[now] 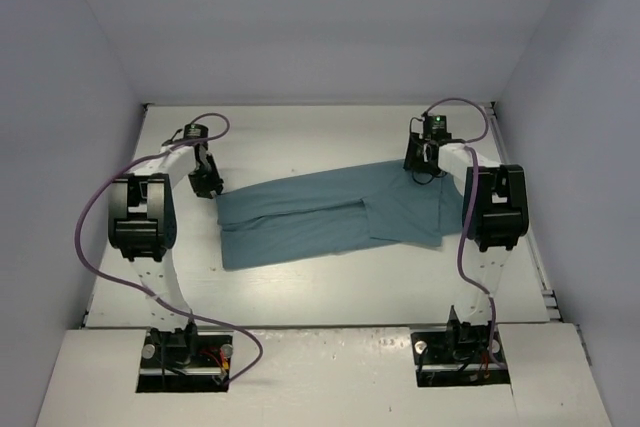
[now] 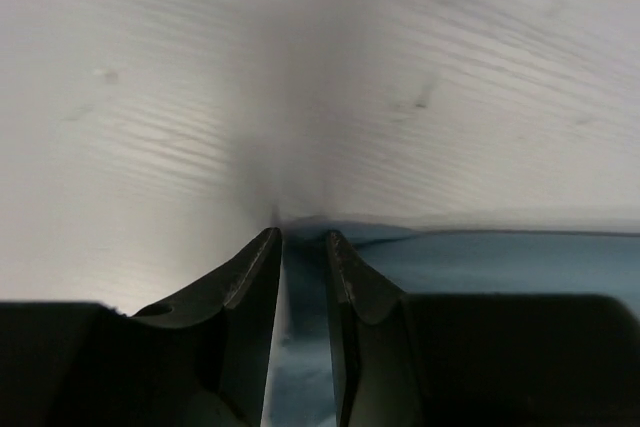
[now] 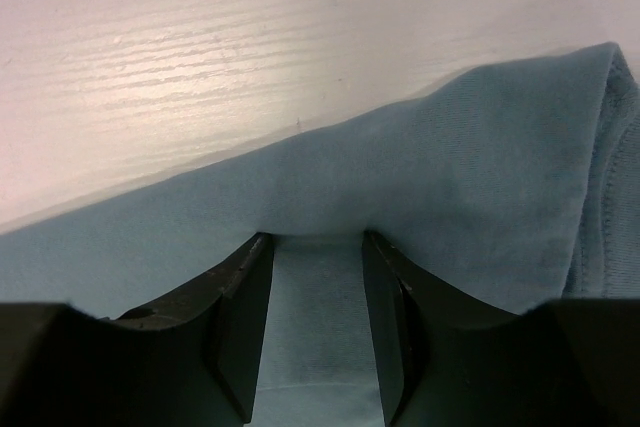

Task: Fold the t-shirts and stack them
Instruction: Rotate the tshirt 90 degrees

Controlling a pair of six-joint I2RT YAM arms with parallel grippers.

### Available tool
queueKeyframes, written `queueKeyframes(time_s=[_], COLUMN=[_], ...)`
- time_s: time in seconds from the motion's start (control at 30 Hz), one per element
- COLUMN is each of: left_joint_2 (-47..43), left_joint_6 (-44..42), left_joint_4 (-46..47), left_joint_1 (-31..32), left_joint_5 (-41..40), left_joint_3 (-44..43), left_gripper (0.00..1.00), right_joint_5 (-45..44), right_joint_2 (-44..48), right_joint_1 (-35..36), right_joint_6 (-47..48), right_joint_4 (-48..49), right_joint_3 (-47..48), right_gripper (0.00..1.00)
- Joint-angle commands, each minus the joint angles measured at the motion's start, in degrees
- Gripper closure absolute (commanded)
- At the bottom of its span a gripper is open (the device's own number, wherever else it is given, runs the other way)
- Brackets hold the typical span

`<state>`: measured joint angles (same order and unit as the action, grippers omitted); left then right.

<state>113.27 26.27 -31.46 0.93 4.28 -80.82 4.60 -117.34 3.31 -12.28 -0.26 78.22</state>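
The teal t-shirt (image 1: 320, 212) lies folded into a long band across the middle of the white table (image 1: 300, 137). My left gripper (image 1: 207, 185) is at the shirt's far left corner. In the left wrist view the jaws (image 2: 302, 235) are nearly together with a strip of teal cloth (image 2: 500, 262) between them. My right gripper (image 1: 420, 169) is at the shirt's far right edge. In the right wrist view the jaws (image 3: 315, 237) are partly open, with the shirt (image 3: 450, 167) lying beneath and between the fingertips.
Pale walls enclose the table on the left, back and right. Both arm bases (image 1: 185, 347) stand at the near edge, with purple cables (image 1: 95, 207) looping beside the arms. Bare tabletop lies behind and in front of the shirt.
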Motion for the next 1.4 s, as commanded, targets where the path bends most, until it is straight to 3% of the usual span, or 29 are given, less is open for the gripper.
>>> queueKeyframes(time_s=[0.0, 0.17, 0.3, 0.4, 0.53, 0.67, 0.83, 0.9, 1.0, 1.2, 1.37], left_joint_2=[-5.5, -11.0, -15.0, -15.7, -13.7, -10.0, -5.1, -3.5, -3.1, -8.8, -19.5], left_joint_6=[0.1, -2.8, -5.7, -6.2, -4.9, -4.9, -5.2, -4.1, -0.9, 3.6, 7.6], left_joint_4=[-1.5, -1.6, -1.8, -1.8, -1.8, -1.8, -2.1, -2.6, -2.7, -2.2, -1.5], left_joint_1=[-6.4, -7.2, 1.6, 7.8, 12.9, 13.3, 13.2, 12.9, 11.5, 6.8, 7.2], left_joint_5=[-5.2, -5.4, -3.8, -1.4, -0.1, 0.5, 0.2, -0.2, -1.2, -1.6, 1.9], left_joint_3=[1.0, -2.1, -4.5, -4.4, -2.5, -1.4, -1.3, -0.4, 3.1, 15.6, 26.5], left_gripper=[0.78, 0.78, 0.75, 0.66, 0.59, 0.57, 0.57, 0.63, 0.75, 0.78, 0.78], right_joint_5=[-3.4, -3.0, -3.7, -6.5, -8.1, -7.1, -6.3, -6.3, -6.3, -3.0, 2.6], right_joint_2=[0.3, 3.6, 7.9, 11.1, 14.9, 15.0, 12.5, 10.5, 7.1, -4.2, -15.5], right_joint_1=[-2.0, -1.2, -0.6, -1.0, -2.0, -2.2, -2.2, -2.1, -1.6, 2.5, 8.6], right_joint_6=[1.5, 2.2, 1.1, -1.1, -4.2, -5.2, -7.6, -8.4, -8.4, -5.2, 1.7], right_joint_4=[-0.3, -0.3, -0.3, -0.3, -0.3, -0.3, -0.5, -0.6, -0.5, -1.1, -3.5], right_joint_3=[-0.7, 0.9, 0.7, -2.0, -7.5, -10.6, -11.8, -11.4, -8.6, 4.6, 21.3], right_gripper=[0.61, 0.61, 0.6, 0.55, 0.52, 0.52, 0.52, 0.52, 0.52, 0.52, 0.52])
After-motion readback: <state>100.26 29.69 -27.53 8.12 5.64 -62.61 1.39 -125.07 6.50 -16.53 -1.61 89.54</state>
